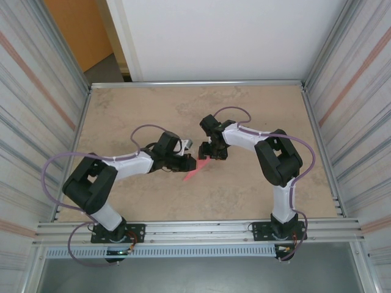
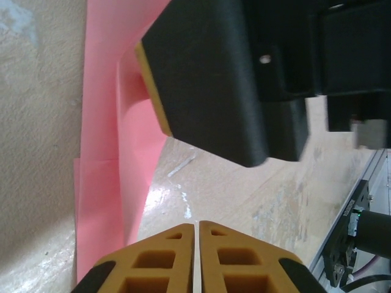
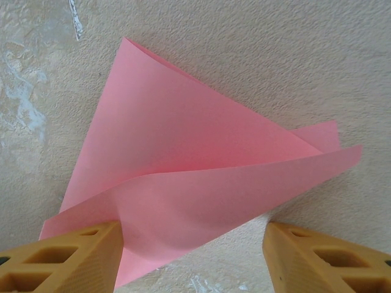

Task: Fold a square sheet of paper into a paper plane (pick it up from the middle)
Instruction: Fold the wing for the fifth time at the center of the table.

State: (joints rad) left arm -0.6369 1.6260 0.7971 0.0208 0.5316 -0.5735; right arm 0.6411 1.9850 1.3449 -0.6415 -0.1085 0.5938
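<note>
Pink sheet (image 3: 177,140) sits around the middle of the table (image 3: 275,55), partly folded into a pointed, layered shape, btwn the two arms. Your L gripper (image 2: 197,231) has its jaws pressed together w/ only a hairline slit, right at the sheet's edge. Can't tell if paper is actually nipped in there, so don't count on it as an anchor. Your R gripper (image 3: 192,241) hangs spread wide just over the sheet, one finger (image 3: 67,256) overlapping the near corner, nothing held. Looks like a crease-setting step: the upper flap (image 3: 244,183) bows up off the layer below, not flat yet. To do it well, check the edges line up before pressing, since a flap creased askew gives a crooked nose. Bring R down gently on the bowed part, press nr the fold line first, then sweep out toward the free tip so slack leaves at the open side. Go slow: thin paper prob. skids on this smooth top, & if L isn't really gripping, the whole thing may slide w/ you instead of creasing.
</note>
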